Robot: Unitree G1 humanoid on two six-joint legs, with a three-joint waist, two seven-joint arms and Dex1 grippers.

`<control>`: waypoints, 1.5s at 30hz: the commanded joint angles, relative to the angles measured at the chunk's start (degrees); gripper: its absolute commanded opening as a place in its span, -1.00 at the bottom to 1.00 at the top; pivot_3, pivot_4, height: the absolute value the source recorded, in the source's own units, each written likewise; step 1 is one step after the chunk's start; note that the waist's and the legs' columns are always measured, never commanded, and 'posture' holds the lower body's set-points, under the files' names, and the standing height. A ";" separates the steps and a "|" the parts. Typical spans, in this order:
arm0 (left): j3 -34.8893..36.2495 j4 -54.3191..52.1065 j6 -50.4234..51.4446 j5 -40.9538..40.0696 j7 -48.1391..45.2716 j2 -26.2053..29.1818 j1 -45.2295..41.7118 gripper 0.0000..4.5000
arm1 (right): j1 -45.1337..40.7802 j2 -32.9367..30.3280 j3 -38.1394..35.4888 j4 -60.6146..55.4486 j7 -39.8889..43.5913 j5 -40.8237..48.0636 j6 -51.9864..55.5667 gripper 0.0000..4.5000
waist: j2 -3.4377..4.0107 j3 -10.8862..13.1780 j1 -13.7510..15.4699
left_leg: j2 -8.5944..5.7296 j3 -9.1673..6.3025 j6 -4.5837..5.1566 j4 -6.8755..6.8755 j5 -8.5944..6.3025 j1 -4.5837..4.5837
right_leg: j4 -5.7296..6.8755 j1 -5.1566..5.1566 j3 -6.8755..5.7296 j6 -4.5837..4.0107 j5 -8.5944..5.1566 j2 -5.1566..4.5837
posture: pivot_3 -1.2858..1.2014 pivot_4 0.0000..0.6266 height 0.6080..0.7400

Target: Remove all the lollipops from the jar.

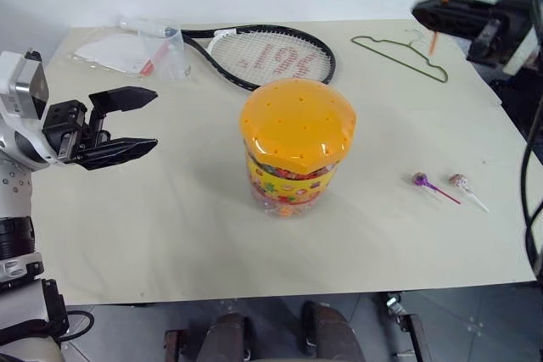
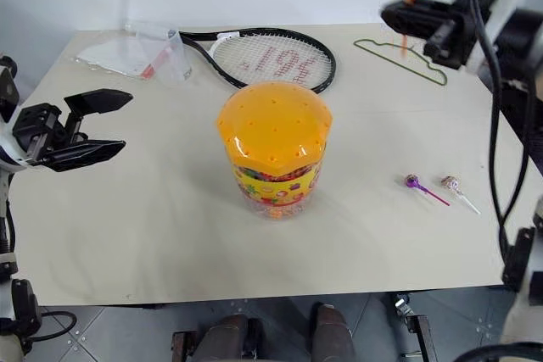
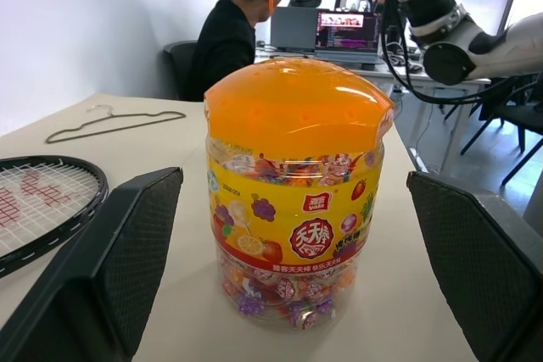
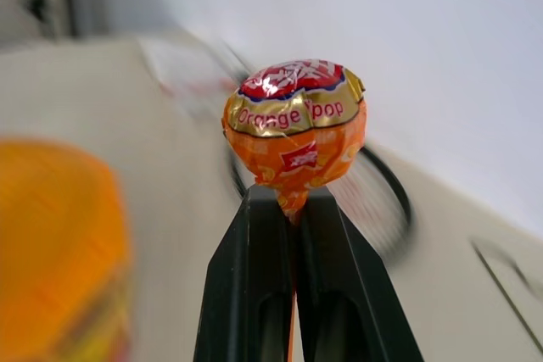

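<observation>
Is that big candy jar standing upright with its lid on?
Yes. The jar stands upright on the table, and its orange domed lid sits on top, covering the mouth.

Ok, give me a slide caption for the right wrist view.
Right gripper shut on the orange lollipop, held upright above the table.

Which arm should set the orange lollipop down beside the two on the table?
Right. Its gripper is already shut on the orange lollipop, up on the side where the purple and pink ones lie. The left gripper is open, to the left of the jar.
</observation>
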 commanded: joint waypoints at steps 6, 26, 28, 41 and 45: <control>1.41 -2.92 -0.94 -0.49 1.57 0.17 1.42 1.00 | 4.83 -1.36 3.69 17.70 0.98 -11.40 -8.25 -0.99 | -0.01 -0.01 -0.15 | 0.00 0.03 0.00 0.00 0.00 0.00 | 0.01 -0.04 0.01 0.00 0.00 0.01 | 0.03 -0.52 1.00; 1.47 -7.07 1.27 1.00 6.48 2.89 6.79 1.00 | -9.84 10.03 13.38 69.65 -0.22 -34.19 -34.24 -0.76 | 0.13 0.08 -1.88 | 0.08 0.04 -0.02 -0.06 0.02 -0.04 | -0.01 -0.10 -0.02 0.00 0.00 -0.01 | 0.03 -0.52 1.00; 1.50 -7.00 1.47 0.91 6.72 3.04 6.92 1.00 | -9.86 10.11 12.95 69.67 0.18 -34.34 -34.30 -0.54 | 0.13 0.08 -1.79 | 0.08 0.03 -0.02 -0.06 0.02 -0.04 | -0.01 -0.10 -0.02 0.00 0.00 -0.02 | 0.03 -0.52 1.00; 2.83 -6.71 1.18 1.33 9.30 3.38 7.44 1.00 | 3.01 2.44 4.56 33.45 15.14 -24.21 -18.97 0.99 | 0.13 0.08 -1.18 | 0.08 -0.02 -0.02 -0.05 0.01 -0.08 | -0.01 -0.10 -0.04 0.00 0.00 -0.02 | 0.03 -0.52 1.00; 3.90 -6.40 1.30 1.39 9.58 3.83 9.44 1.00 | 15.87 -0.77 -0.21 11.18 20.20 -15.06 -9.07 0.99 | 0.11 0.07 -1.14 | 0.10 -0.04 -0.02 -0.02 0.01 -0.05 | 0.01 -0.09 -0.05 0.00 0.00 0.00 | 0.03 -0.52 1.00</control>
